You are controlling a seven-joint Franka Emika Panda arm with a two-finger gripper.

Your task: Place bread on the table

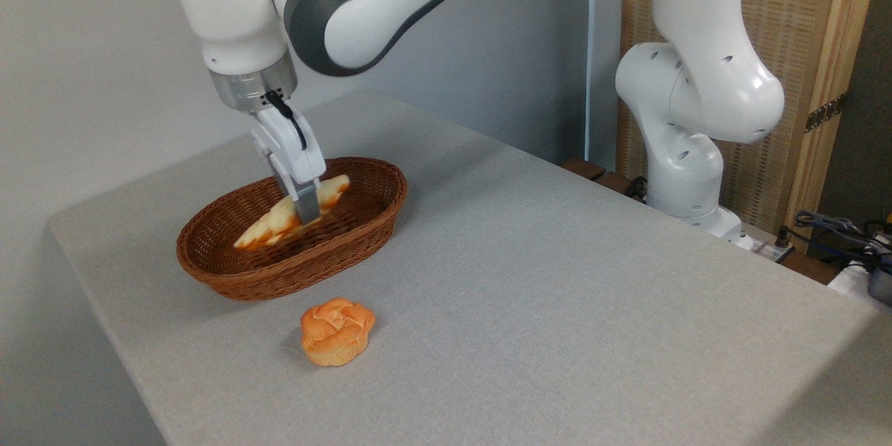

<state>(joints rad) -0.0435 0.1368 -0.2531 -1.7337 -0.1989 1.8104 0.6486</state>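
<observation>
Camera: hand (305,208) down in basket (293,272), fingers straddling bread (275,226).

One braided bread loaf (279,221); one round rosette bun (336,331); one brown oval wicker basket (237,277); one grey fabric-covered table (557,279); one white robot arm (697,90) bearing one two-finger gripper (304,209); one slatted wooden screen (829,49); cables at right edge, number unclear
</observation>
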